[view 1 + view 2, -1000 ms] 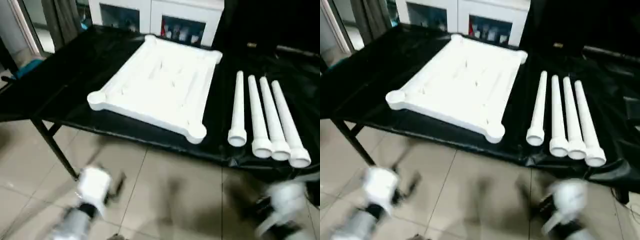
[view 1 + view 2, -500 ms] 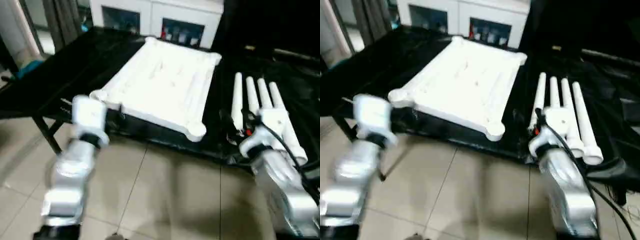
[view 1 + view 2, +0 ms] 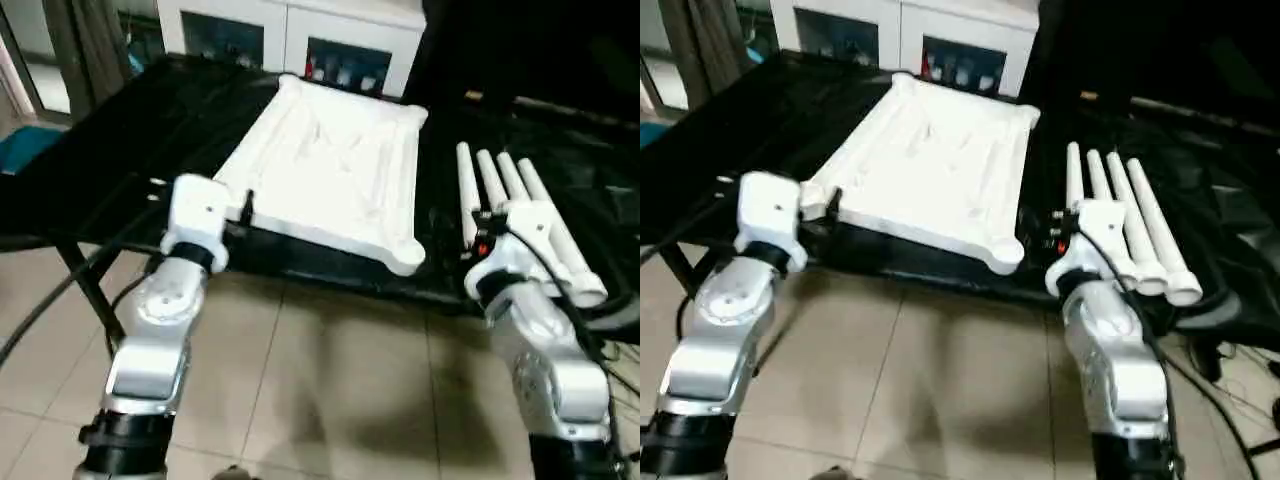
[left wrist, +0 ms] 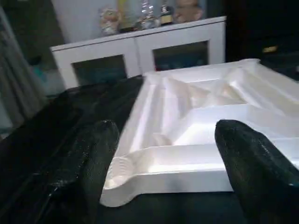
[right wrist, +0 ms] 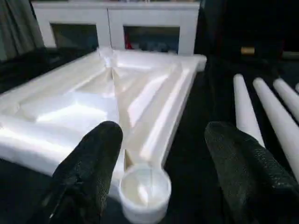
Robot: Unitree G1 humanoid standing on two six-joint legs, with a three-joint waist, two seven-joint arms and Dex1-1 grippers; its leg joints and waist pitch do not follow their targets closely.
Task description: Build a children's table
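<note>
The children's table lies in parts on a black-draped table. Its white top [image 3: 335,165] rests upside down, ribbed underside up, with round sockets at the corners. Several white tapered legs [image 3: 478,180] lie side by side to its right. My left gripper [image 4: 167,130] is open at the table's front edge, facing the top's near left corner [image 4: 122,170]. My right gripper [image 5: 163,130] is open too, facing the near right corner socket [image 5: 145,186], with the legs [image 5: 245,107] beside it. Neither holds anything. My right wrist [image 3: 530,235] covers the legs' near ends.
A white cabinet with glass doors [image 3: 300,35] stands behind the black-draped table [image 3: 130,140]. A dark metal table leg [image 3: 92,290] slants down at the left. Tiled floor [image 3: 330,380] lies below my forearms. Cables [image 3: 1230,370] trail at the right.
Both arms have risen and moved forward to the table's front edge, grippers now pointing at the top's near corners. The head camera has shifted a little.
</note>
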